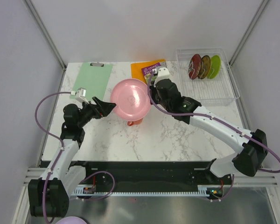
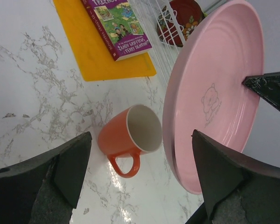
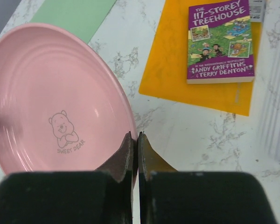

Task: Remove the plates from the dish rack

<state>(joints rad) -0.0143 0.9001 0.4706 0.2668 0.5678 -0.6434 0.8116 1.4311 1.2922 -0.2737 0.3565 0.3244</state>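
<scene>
My right gripper (image 1: 151, 89) (image 3: 137, 138) is shut on the right rim of the large pink plate (image 1: 130, 99) (image 3: 46, 93) and holds it tilted in the air above the table's middle. My left gripper (image 1: 113, 106) (image 2: 141, 135) is open at the plate's left edge; in the left wrist view the plate's rim (image 2: 170, 140) lies between its fingers. The dish rack (image 1: 233, 84) stands at the back right. In it stand on edge the dark red plate (image 1: 194, 66) (image 2: 182, 18), the brown-and-yellow plate (image 1: 205, 66) and the lime green plate (image 1: 215, 66).
An orange-and-white mug (image 1: 135, 122) (image 2: 130, 135) stands upright under the pink plate. An orange mat (image 1: 138, 69) (image 3: 177, 70) with a purple book (image 1: 151, 70) (image 3: 219, 42) lies at the back middle. A green clipboard (image 1: 92, 79) lies at the back left.
</scene>
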